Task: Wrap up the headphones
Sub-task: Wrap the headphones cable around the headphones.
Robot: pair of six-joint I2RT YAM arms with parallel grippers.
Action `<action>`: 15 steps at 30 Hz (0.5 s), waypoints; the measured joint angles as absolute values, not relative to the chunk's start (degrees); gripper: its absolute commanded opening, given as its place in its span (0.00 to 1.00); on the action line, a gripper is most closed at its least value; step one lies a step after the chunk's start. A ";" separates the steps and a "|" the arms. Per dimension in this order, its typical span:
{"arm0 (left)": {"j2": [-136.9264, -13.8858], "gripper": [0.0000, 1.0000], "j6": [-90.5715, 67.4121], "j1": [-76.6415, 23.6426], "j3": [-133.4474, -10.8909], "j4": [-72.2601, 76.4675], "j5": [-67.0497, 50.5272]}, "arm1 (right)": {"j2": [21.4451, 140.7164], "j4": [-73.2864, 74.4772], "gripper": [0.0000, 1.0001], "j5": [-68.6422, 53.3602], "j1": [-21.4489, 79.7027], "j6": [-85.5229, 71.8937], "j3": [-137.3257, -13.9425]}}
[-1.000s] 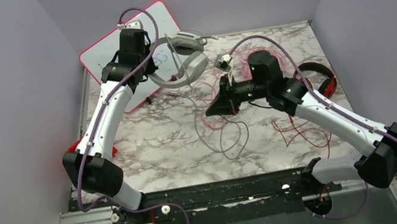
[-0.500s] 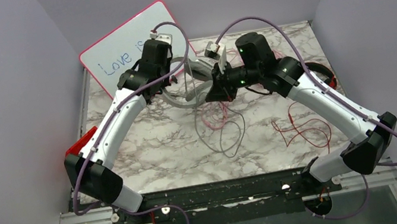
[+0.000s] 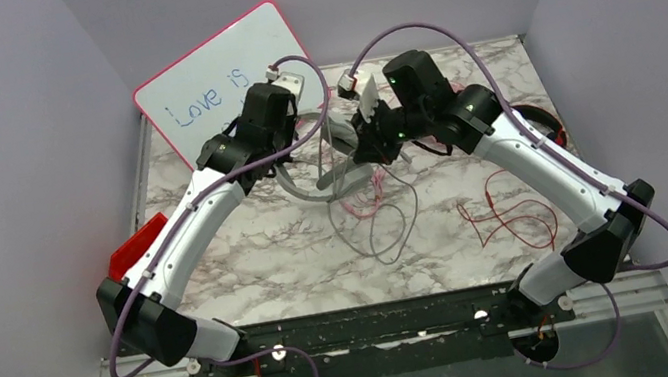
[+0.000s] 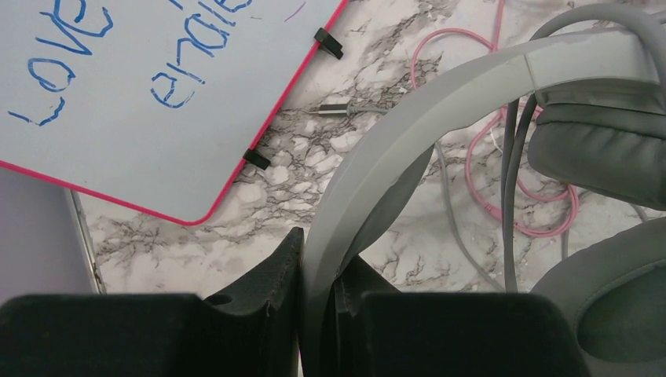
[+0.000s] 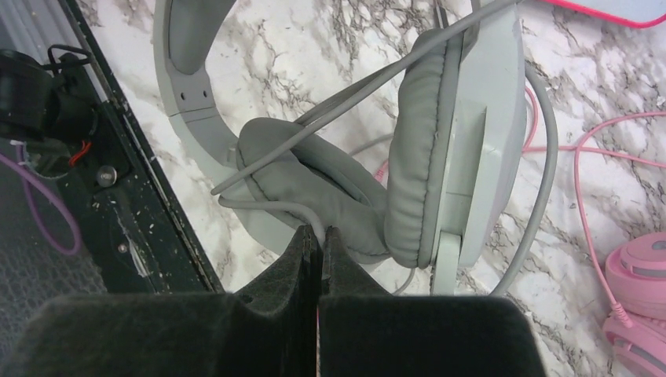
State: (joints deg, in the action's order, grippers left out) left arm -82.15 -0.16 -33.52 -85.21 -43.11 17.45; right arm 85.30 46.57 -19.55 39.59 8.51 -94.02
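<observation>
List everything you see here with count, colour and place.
grey padded over-ear headphones: one, grey, held centre back
thin grey cable: one, grey, trailing onto the table
pink padded headphones: one, pink, beside the grey pair
thin pink cable: one, pink, under the grey pair
red-and-black headphones: one, right, partly behind arm
thin red cable: one, red, tangled front right
pink-framed whiteboard: one, white, back left
flat red object: one, left edge
marble table: one, white-grey
left gripper: black, shut on grey headband
right gripper: black, shut on grey cable

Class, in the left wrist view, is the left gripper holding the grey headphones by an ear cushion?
No: the left gripper pinches the grey headphones by their headband, away from the ear cushion.
</observation>
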 measured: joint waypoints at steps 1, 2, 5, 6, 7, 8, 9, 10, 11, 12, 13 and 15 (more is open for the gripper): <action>-82.02 0.00 -0.19 -33.61 -85.21 -43.22 17.47 | 85.49 46.59 0.00 -19.53 39.64 8.45 -94.02; -81.95 0.00 -0.40 -33.71 -85.21 -43.44 17.72 | 85.60 46.61 0.00 -19.53 39.64 8.43 -94.02; -82.08 0.00 -1.45 -33.89 -85.21 -44.62 19.27 | 85.60 47.11 0.00 -19.53 39.64 7.46 -93.95; -82.11 0.00 -1.54 -33.89 -85.21 -44.95 19.84 | 85.60 47.59 0.00 -19.44 39.66 7.16 -93.91; -82.19 0.00 -1.63 -33.89 -85.21 -45.32 20.69 | 85.60 48.10 0.00 -19.22 39.66 7.09 -93.89; -82.39 0.00 -1.65 -33.89 -85.23 -45.78 21.76 | 85.60 48.73 0.00 -18.81 39.66 7.05 -93.86; -82.61 0.00 -1.65 -33.89 -85.27 -46.04 22.48 | 85.58 49.60 0.00 -18.22 39.66 7.09 -93.84; -82.83 0.00 -1.65 -33.89 -85.27 -46.19 23.18 | 85.56 50.57 0.00 -17.19 39.70 7.20 -93.84; -83.13 0.00 -1.67 -33.89 -85.27 -46.28 23.68 | 85.56 51.18 0.00 -16.58 39.70 7.44 -93.84; -83.40 0.00 -1.69 -33.93 -85.25 -46.30 23.90 | 85.54 51.77 0.00 -15.77 39.70 7.86 -93.84; -83.64 0.00 -1.72 -34.04 -85.27 -46.35 24.05 | 85.49 52.45 0.00 -15.00 39.70 8.36 -93.84; -83.88 0.00 -1.74 -34.41 -85.25 -46.35 24.18 | 85.49 53.49 0.01 -13.41 39.75 9.54 -93.84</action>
